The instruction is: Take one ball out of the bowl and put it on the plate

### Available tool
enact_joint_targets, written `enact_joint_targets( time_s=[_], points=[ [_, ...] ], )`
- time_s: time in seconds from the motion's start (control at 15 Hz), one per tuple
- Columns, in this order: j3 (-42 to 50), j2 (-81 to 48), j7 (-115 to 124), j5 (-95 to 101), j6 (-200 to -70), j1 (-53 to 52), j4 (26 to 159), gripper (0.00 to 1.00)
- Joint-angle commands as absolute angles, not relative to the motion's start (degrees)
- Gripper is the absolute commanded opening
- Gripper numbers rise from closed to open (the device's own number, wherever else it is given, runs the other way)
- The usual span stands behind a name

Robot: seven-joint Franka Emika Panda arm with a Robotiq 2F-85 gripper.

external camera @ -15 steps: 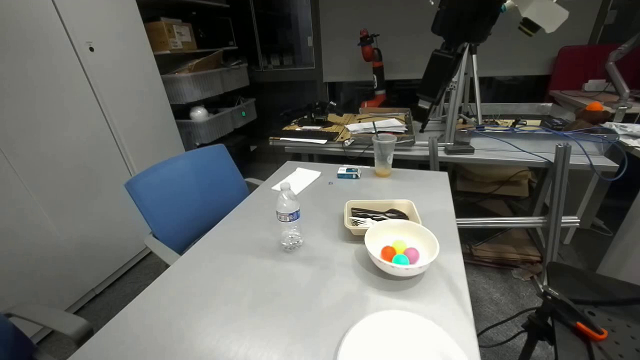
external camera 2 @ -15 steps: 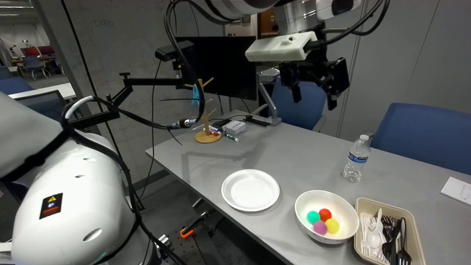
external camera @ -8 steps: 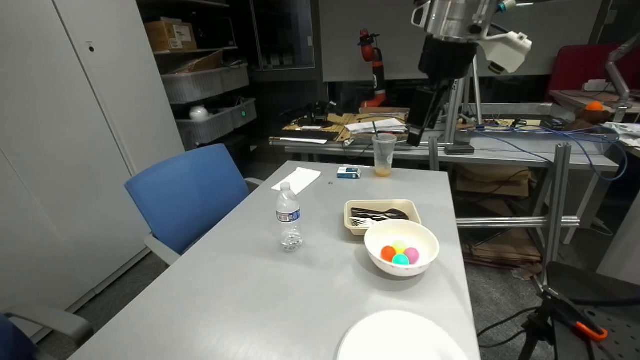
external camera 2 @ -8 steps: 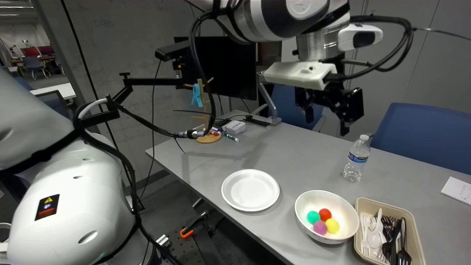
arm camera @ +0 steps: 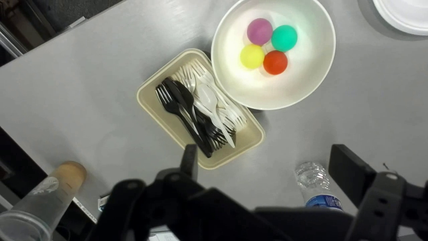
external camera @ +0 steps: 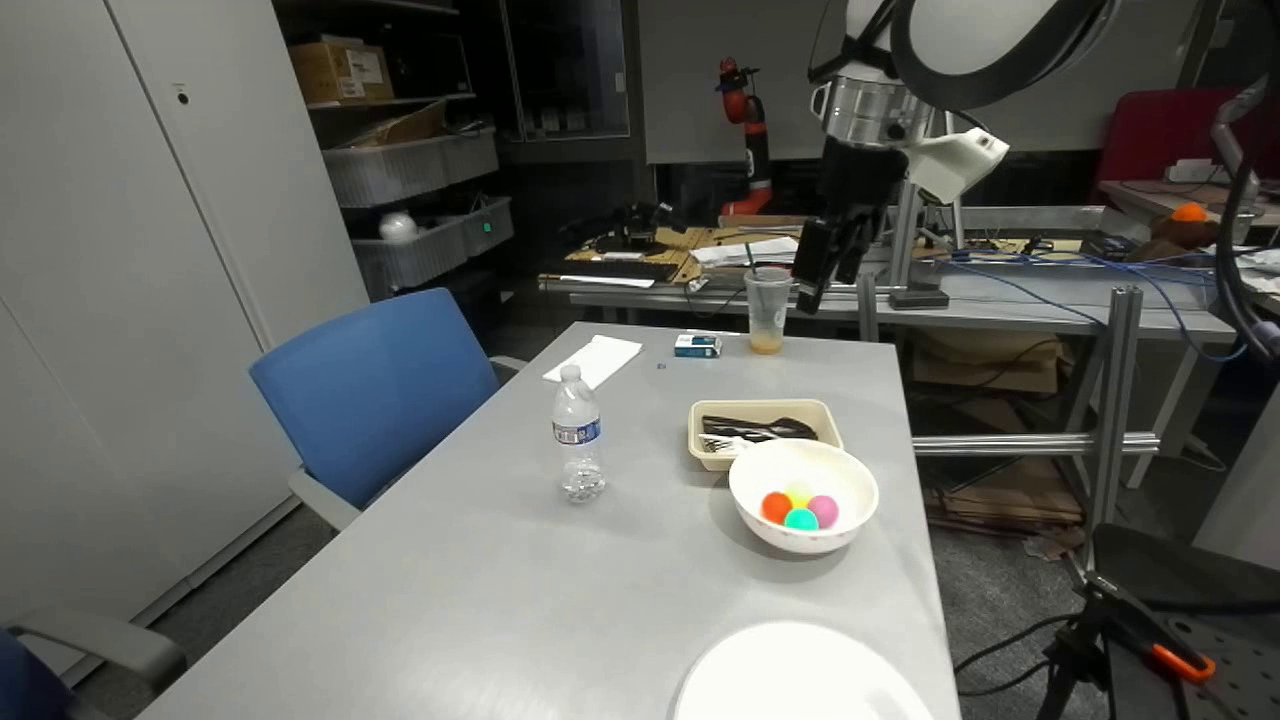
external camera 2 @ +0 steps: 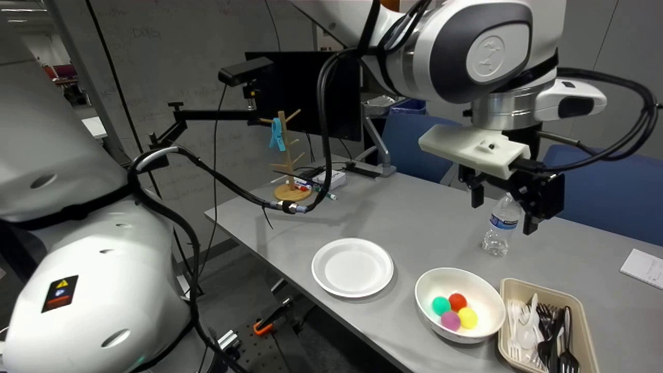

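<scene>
The pink-magenta ball (arm camera: pixel 259 31) lies in the white bowl (arm camera: pixel 311 78) among a teal, a yellow and an orange-red ball. The ball shows in both exterior views (external camera: pixel 823 511) (external camera 2: pixel 450 320), as does the bowl (external camera: pixel 800 541) (external camera 2: pixel 491 305). The flat white plate (external camera 2: pixel 352 268) lies on the table beside the bowl. It is cut off in the wrist view (arm camera: pixel 409 15) and in an exterior view (external camera: pixel 800 680). My gripper (arm camera: pixel 267 164) is open and empty, its fingers wide apart. In an exterior view the gripper (external camera 2: pixel 503 211) hangs well above the table, near the bottle, apart from the bowl.
A beige tray (external camera 2: pixel 582 331) of plastic cutlery stands against the bowl's side. A water bottle (external camera 2: pixel 501 228) stands behind the bowl, below the gripper. A plastic cup (external camera: pixel 768 310) and small box (external camera: pixel 697 346) are at a table end. A wooden rack (external camera 2: pixel 290 191) stands beyond the plate.
The arm has come down and moved toward the bottle and bowl side of the table, with the gripper staying open. The balls, bowl and plate have not moved.
</scene>
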State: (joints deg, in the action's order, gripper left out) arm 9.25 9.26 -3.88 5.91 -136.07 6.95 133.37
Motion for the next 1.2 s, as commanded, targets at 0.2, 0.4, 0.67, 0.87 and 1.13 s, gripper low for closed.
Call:
enact_joint_targets(
  time_s=[0.2,0.4,0.67,0.87,1.13],
  points=[
    [9.4,5.0,-4.9,3.6,-134.2,7.5,128.9,1.00],
    [9.7,4.9,-3.9,3.0,-138.2,8.0,133.2,1.00],
    [9.4,4.6,-3.7,4.0,-136.7,8.0,132.7,1.00],
    [9.4,4.6,-3.7,3.9,-136.7,8.0,132.7,1.00],
    [9.3,1.1,-4.8,4.1,-137.2,7.8,132.1,1.00]
  ],
)
